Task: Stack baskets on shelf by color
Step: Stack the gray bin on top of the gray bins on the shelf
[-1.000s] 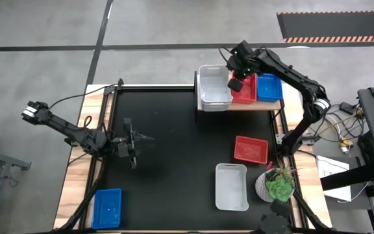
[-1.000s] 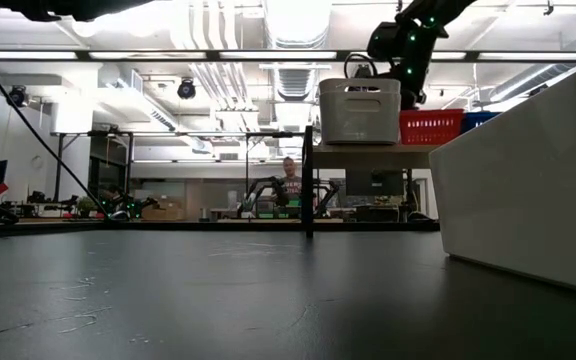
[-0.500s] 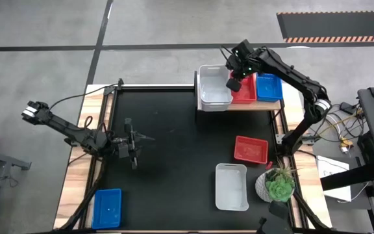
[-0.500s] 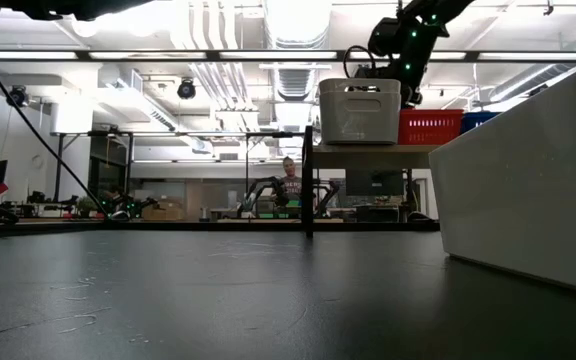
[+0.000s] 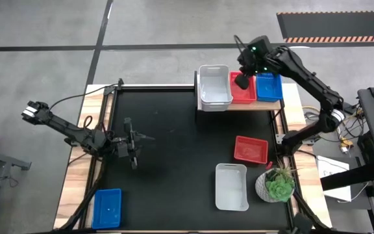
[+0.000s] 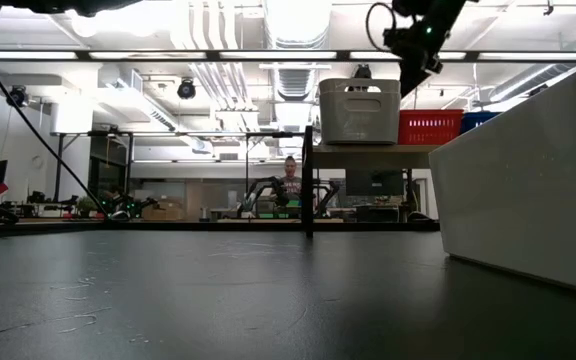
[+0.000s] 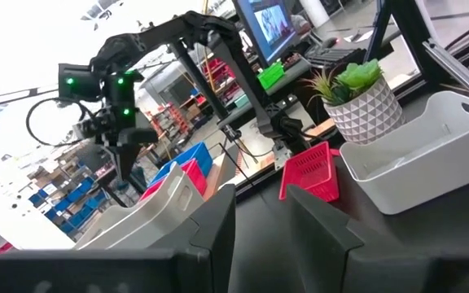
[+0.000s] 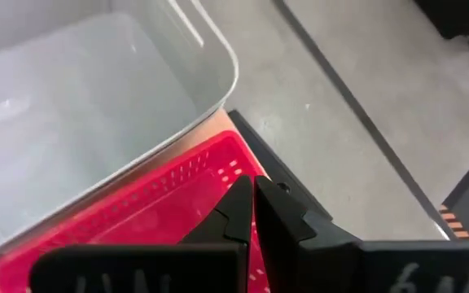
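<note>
High view: right gripper (image 5: 242, 82) hovers over the red basket (image 5: 244, 95) on the shelf (image 5: 255, 104), between white basket (image 5: 214, 88) and blue basket (image 5: 269, 87); left gripper (image 5: 143, 138) waits over the worktop's left side.
Right wrist view: jaws pressed together above red mesh.
Left wrist view: jaws slightly spread, empty.

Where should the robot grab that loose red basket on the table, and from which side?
Grip the red basket by one long rim wall, coming straight down from above: it sits upright, open-topped and empty, apart from the white basket and plant pot. The right hand, now over the shelf, looks nearest.
</note>
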